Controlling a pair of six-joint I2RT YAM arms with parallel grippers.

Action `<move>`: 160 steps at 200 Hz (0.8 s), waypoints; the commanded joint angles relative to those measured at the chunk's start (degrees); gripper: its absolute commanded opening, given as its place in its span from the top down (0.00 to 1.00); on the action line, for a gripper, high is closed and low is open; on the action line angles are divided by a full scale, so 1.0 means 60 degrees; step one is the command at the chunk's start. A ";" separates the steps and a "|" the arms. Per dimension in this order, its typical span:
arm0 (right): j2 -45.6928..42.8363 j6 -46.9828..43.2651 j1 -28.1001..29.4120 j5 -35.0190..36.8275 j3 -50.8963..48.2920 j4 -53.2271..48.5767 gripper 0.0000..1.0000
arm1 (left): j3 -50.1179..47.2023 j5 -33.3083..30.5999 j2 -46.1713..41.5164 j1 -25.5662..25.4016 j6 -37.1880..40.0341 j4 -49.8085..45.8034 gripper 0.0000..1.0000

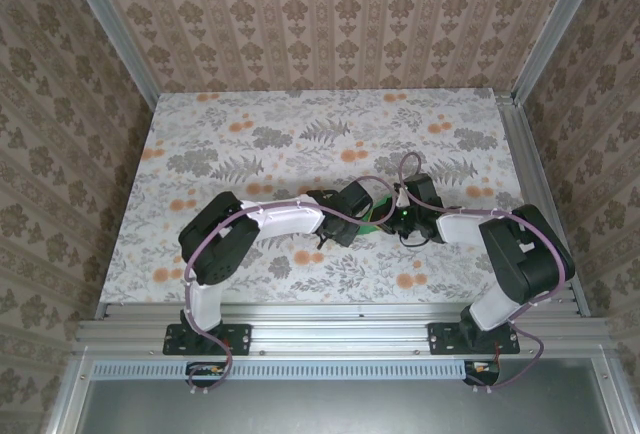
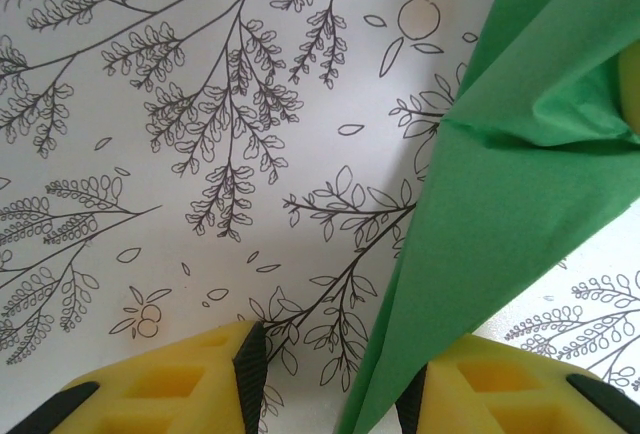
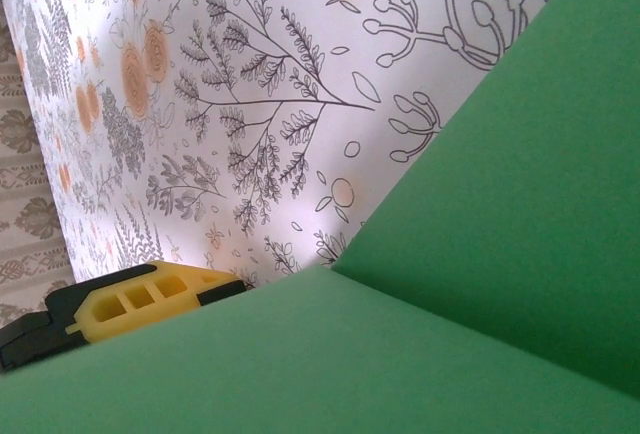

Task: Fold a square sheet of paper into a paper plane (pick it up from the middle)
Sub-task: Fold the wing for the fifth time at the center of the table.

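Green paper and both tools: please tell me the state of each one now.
square sheet of paper: folded and creased into a narrower shape, not lying flat.
left tool: open, with the paper's edge beside one finger.
right tool: shut, apparently on the paper.

1. The left arm (image 1: 285, 217) and right arm (image 1: 468, 225) have white link shells between bulky black joint housings.
2. Mauve cables (image 1: 408, 158) loop along both arms.
3. Black base plates (image 1: 208, 337) sit at lower frame.
4. The jaws have yellow, hollow-celled fingers (image 2: 170, 384) with black edges.
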 commanded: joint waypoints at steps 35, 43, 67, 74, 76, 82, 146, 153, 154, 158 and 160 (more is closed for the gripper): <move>0.0050 0.0211 0.0167 0.0348 0.0369 -0.0485 1.00 | -0.0379 -0.0225 0.0311 -0.0004 0.0314 -0.0274 0.57; 0.0057 0.0241 0.0202 0.0391 0.0369 -0.0499 1.00 | -0.0373 -0.0165 0.0233 -0.0009 0.0333 -0.0238 0.56; 0.0187 0.0233 0.0202 0.0569 0.0422 -0.0558 1.00 | -0.0441 -0.0012 -0.0212 -0.0017 0.0319 -0.0075 0.55; 0.0269 0.0226 0.0199 0.0611 0.0493 -0.0597 1.00 | -0.0430 0.0026 -0.0361 -0.0017 0.0340 -0.0084 0.55; 0.0288 0.0219 0.0206 0.0623 0.0507 -0.0603 1.00 | -0.0425 0.0034 -0.0386 -0.0018 0.0346 -0.0096 0.55; 0.0359 0.0197 0.0208 0.0658 0.0568 -0.0620 1.00 | -0.0399 0.0074 -0.0512 -0.0007 0.0389 -0.0122 0.54; 0.0678 0.0260 0.0200 0.0546 0.0756 -0.0346 1.00 | -0.0655 0.0673 -0.1765 0.0075 0.0535 0.0104 0.53; 0.0676 0.0304 0.0198 0.0509 0.0736 -0.0254 1.00 | -0.0729 0.0838 -0.1902 0.0104 0.0457 0.0244 0.53; 0.0678 0.0309 0.0198 0.0505 0.0736 -0.0247 1.00 | -0.0737 0.0857 -0.1917 0.0116 0.0439 0.0260 0.53; 0.0665 0.0338 0.0199 0.0495 0.0720 -0.0216 1.00 | -0.0781 0.0962 -0.1986 0.0140 0.0386 0.0324 0.53; 0.0654 0.0342 0.0199 0.0488 0.0721 -0.0201 1.00 | -0.0798 0.1030 -0.2019 0.0156 0.0353 0.0354 0.53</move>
